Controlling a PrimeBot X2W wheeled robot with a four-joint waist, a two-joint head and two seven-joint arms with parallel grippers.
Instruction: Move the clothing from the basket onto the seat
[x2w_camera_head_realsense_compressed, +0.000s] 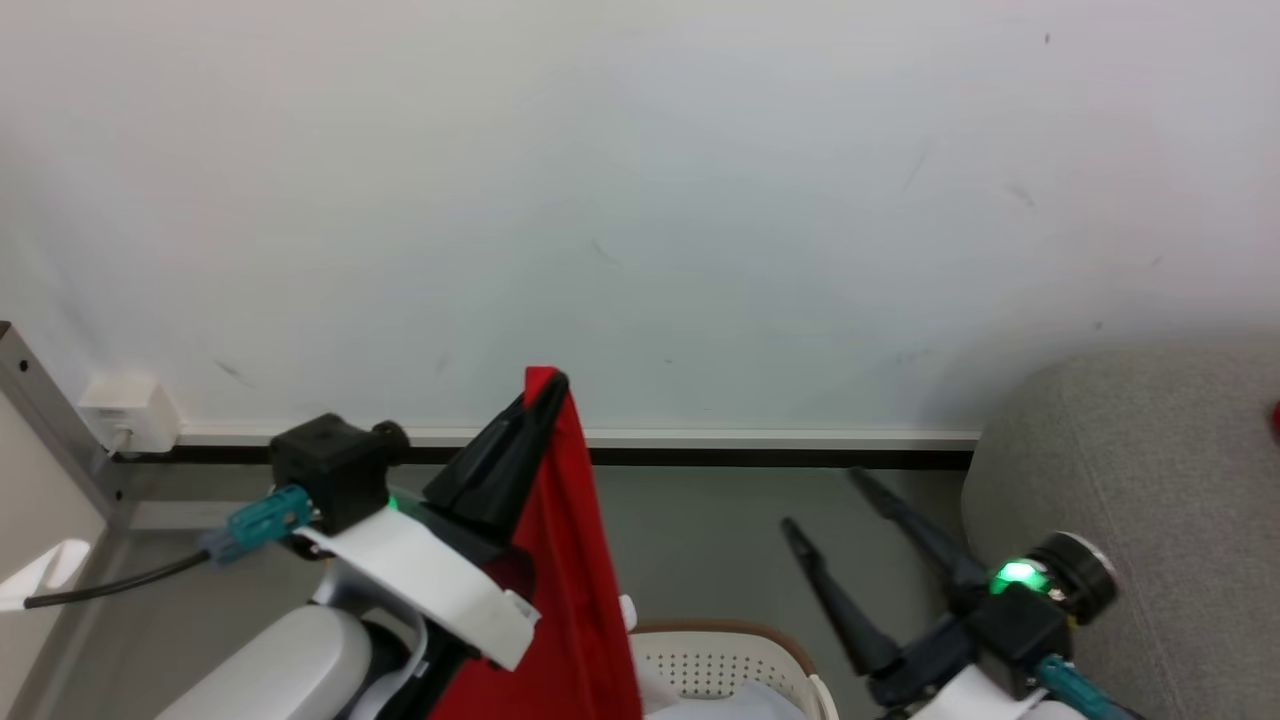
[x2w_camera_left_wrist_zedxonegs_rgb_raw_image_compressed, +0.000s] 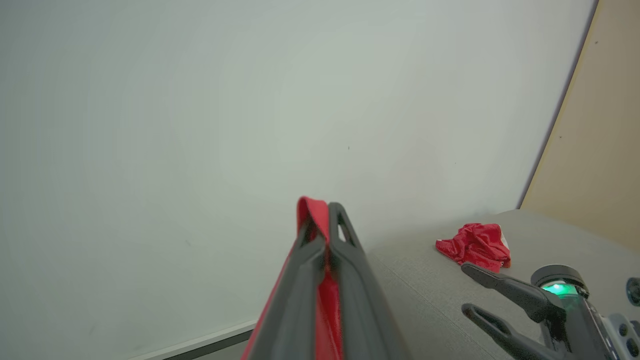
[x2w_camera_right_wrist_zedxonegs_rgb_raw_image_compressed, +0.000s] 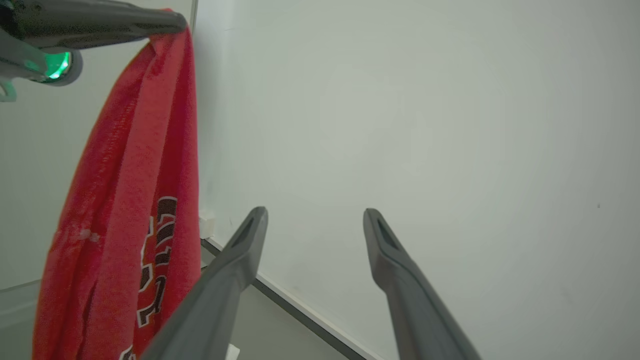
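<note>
A pale, scuffed wall (x2w_camera_head_realsense_compressed: 640, 200) spans the upper frame. A white socket box (x2w_camera_head_realsense_compressed: 128, 412) sits at middle left, with grey floor (x2w_camera_head_realsense_compressed: 700, 540) below the dark baseboard (x2w_camera_head_realsense_compressed: 750, 457).

Bare scuffed white wall (x2w_camera_head_realsense_compressed: 640, 200), grey floor (x2w_camera_head_realsense_compressed: 700, 540), even light.
White-and-black baseboard (x2w_camera_head_realsense_compressed: 760, 448) along the wall's foot; white outlet box (x2w_camera_head_realsense_compressed: 128, 412) low at left; tan panel (x2w_camera_left_wrist_zedxonegs_rgb_raw_image_compressed: 595, 150) adjoining the wall.

Shirt (x2w_camera_head_realsense_compressed: 570, 560) just left of basket (x2w_camera_head_realsense_compressed: 700, 628), seat (x2w_camera_head_realsense_compressed: 1150, 470) at lower right.
You see it hanging from the left gripper (x2w_camera_head_realsense_compressed: 550, 385) at bottom centre, the right gripper (x2w_camera_head_realsense_compressed: 822, 500) between basket and seat, another garment (x2w_camera_left_wrist_zedxonegs_rgb_raw_image_compressed: 475, 246) on the seat.
</note>
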